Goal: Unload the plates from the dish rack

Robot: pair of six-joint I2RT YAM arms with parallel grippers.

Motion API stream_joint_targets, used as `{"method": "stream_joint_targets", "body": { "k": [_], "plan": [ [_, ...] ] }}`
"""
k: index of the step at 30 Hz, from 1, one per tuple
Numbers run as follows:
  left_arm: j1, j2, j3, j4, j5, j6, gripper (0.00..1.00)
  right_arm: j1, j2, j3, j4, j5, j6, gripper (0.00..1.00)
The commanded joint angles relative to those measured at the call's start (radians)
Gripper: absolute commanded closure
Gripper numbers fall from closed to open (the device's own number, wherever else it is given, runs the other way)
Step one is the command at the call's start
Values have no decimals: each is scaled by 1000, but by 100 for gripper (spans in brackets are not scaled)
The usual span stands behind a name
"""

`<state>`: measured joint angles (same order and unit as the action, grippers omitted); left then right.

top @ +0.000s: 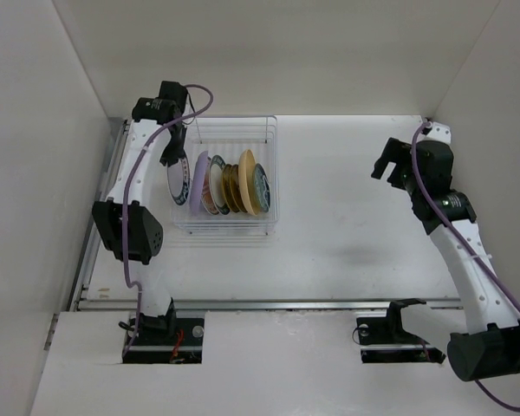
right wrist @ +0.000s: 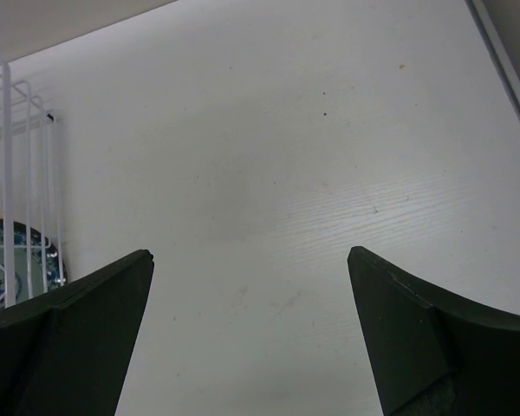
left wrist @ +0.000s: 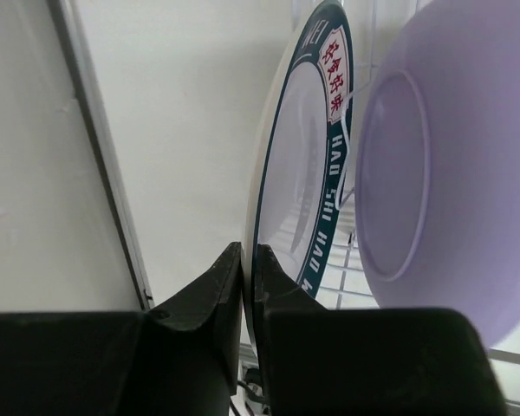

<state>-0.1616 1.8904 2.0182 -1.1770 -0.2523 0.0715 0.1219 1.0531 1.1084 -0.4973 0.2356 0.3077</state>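
Observation:
The white wire dish rack (top: 272, 173) stands at the back left of the table with several plates on edge in it. My left gripper (top: 175, 158) is at the rack's left end, shut on the rim of the white plate with a dark teal rim (top: 178, 185). In the left wrist view the gripper (left wrist: 250, 264) pinches that plate (left wrist: 299, 165), one finger on each face, and the lavender plate (left wrist: 433, 156) stands just to its right. A brown-gold plate (top: 232, 186), a yellow plate (top: 248, 178) and a teal patterned plate (top: 261, 189) follow rightwards. My right gripper (top: 386, 170) hangs open over bare table, holding nothing.
A metal rail (top: 100, 199) runs along the table's left edge beside the rack. In the right wrist view the rack's wires (right wrist: 26, 173) and the teal patterned plate (right wrist: 9, 260) show at the far left, with bare table under the open gripper (right wrist: 251, 260). White walls enclose the table.

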Motion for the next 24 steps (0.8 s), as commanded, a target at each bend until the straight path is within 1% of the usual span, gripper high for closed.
{"method": "stream_joint_targets", "body": {
  "k": [1,4,5,8,9,10,11,12,14,15,17,18,19,20,21,24],
  "plan": [
    [-4,-126,117,-36,-10,31,100,15,10,53,9,-57,-19,0],
    [-4,-178,172,-36,-10,53,100,25,19,77,9,-162,-44,0],
    [-4,-192,172,-27,-10,53,100,25,31,91,9,-232,-56,0],
    [-4,-255,172,11,1,62,100,35,41,100,38,-375,-74,0],
    [-4,-269,181,22,14,62,100,45,41,100,70,-486,-84,0],
    [-4,-298,182,34,28,50,100,45,53,100,89,-537,-84,0],
    [-4,-312,195,60,74,50,100,56,65,91,110,-586,-84,0],
    [-4,-324,214,72,102,36,100,70,65,91,138,-670,-84,0],
    [-4,-353,232,99,162,14,100,87,102,91,213,-711,-32,0],
    [-4,-353,232,111,238,-2,100,96,116,91,238,-720,-13,0],
    [-4,-353,281,122,347,-48,100,123,165,129,299,-751,22,0],
    [-4,-340,296,122,457,-67,100,133,183,143,313,-760,31,0],
    [-4,-329,297,122,513,-87,100,154,205,175,325,-784,31,0],
    [-4,-301,287,122,575,-125,100,165,247,189,353,-801,45,0],
    [-13,-288,271,122,713,-137,100,176,267,200,370,-817,63,0],
    [-42,-229,188,132,919,-137,100,199,346,222,439,-869,114,0]
  ]
}}
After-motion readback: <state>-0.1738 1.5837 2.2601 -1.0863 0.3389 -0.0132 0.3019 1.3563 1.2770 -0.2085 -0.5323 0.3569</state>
